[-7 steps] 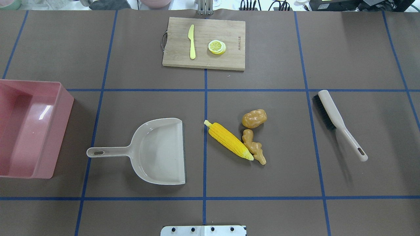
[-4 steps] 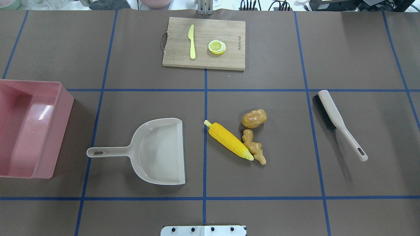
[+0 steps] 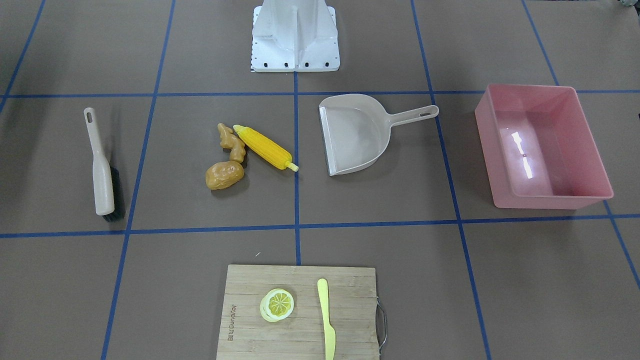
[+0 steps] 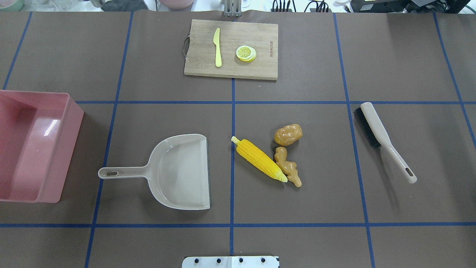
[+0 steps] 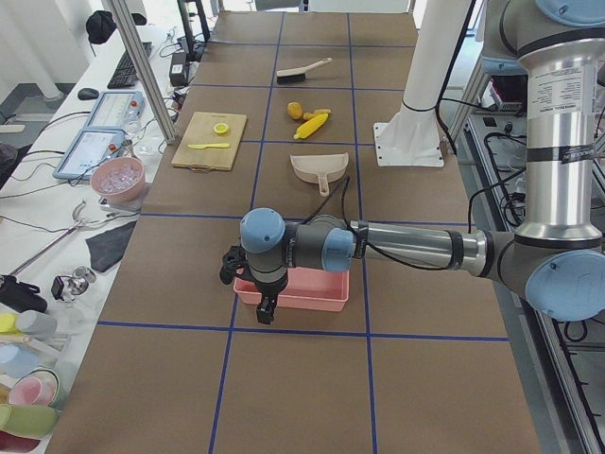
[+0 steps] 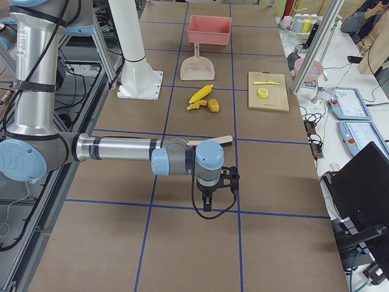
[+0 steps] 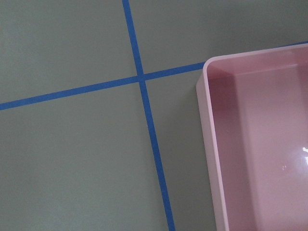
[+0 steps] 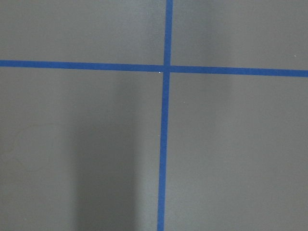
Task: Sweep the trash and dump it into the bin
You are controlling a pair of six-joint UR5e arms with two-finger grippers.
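The yellow corn cob (image 4: 259,159), the tan ginger root (image 4: 288,167) and the brown-yellow potato (image 4: 288,134) lie together on the table, right of centre. The pink bin (image 4: 63,156) stands empty at the left edge; its corner also shows in the left wrist view (image 7: 210,144). My left gripper (image 5: 267,308) hangs over the bin's outer side, seen only in the exterior left view. My right gripper (image 6: 206,204) hangs over bare table beyond the brush, seen only in the exterior right view. I cannot tell whether either is open or shut.
A beige dustpan (image 4: 182,171) lies left of the trash, mouth towards it. A beige brush (image 4: 383,139) lies to the right. A wooden cutting board (image 4: 260,67) at the back holds a lemon slice (image 4: 245,53) and a pale yellow knife (image 4: 217,47).
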